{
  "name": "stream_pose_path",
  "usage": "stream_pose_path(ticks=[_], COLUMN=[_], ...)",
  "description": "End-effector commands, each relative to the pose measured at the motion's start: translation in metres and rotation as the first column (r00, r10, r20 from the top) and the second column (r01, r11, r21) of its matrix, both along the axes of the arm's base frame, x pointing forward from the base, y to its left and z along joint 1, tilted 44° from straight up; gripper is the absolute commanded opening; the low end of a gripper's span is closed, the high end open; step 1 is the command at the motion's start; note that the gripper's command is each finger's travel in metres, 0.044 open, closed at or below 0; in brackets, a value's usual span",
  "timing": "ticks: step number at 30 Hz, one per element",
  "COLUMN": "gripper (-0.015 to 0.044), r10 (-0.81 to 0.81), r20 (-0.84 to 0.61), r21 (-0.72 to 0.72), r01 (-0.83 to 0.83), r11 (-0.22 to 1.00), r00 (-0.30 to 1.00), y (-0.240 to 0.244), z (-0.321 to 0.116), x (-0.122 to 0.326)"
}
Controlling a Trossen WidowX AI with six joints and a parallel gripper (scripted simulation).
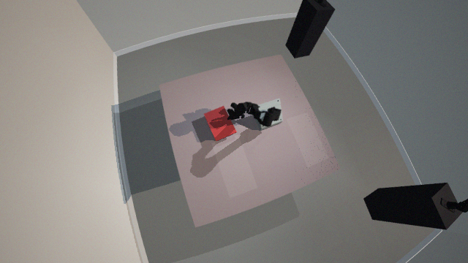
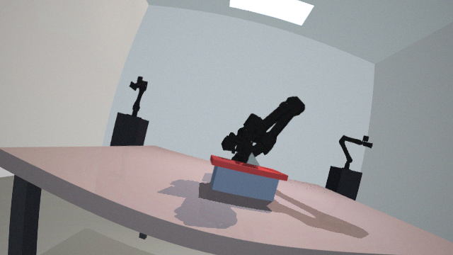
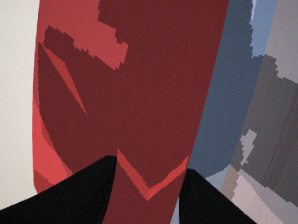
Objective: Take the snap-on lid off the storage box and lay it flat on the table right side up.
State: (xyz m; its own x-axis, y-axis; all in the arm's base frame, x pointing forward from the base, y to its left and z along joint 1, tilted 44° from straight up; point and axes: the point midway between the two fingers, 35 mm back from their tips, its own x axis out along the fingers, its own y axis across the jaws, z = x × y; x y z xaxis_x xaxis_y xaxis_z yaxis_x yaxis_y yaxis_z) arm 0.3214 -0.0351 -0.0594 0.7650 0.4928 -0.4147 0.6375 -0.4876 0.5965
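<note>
The red lid [image 1: 226, 132] [image 2: 248, 168] [image 3: 165, 75] sits on top of the blue storage box [image 2: 244, 183] [image 3: 217, 120], right side up. The box stands on the pink table [image 1: 256, 77] [image 2: 106, 159]. My gripper [image 1: 229, 115] [image 2: 241, 159] [image 3: 149, 172] is at the lid's edge on the side toward the arm's base and is open. In the wrist view the lid's red surface shows between the two black fingertips. The exact contact of the fingertips is hidden in the top and exterior views.
The arm's pale base plate [image 1: 274, 104] is on the table beside the box, to its right in the top view. Two black pedestals [image 1: 307, 31] [image 1: 406, 204] with other arms stand off the table. Shadows of the arm and box fall across the table.
</note>
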Motion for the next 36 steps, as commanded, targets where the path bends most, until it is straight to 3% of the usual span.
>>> stream_pose_path(ticks=[1, 36], gripper=[0.0000, 0.0000], r10=[0.000, 0.000], r20=[0.000, 0.000], r21=[0.000, 0.000], r01=[0.000, 0.000], r11=[1.000, 1.000], r00=[1.000, 1.000], y=[-0.0005, -0.0054], z=[0.0007, 0.0058], x=[0.0003, -0.0009])
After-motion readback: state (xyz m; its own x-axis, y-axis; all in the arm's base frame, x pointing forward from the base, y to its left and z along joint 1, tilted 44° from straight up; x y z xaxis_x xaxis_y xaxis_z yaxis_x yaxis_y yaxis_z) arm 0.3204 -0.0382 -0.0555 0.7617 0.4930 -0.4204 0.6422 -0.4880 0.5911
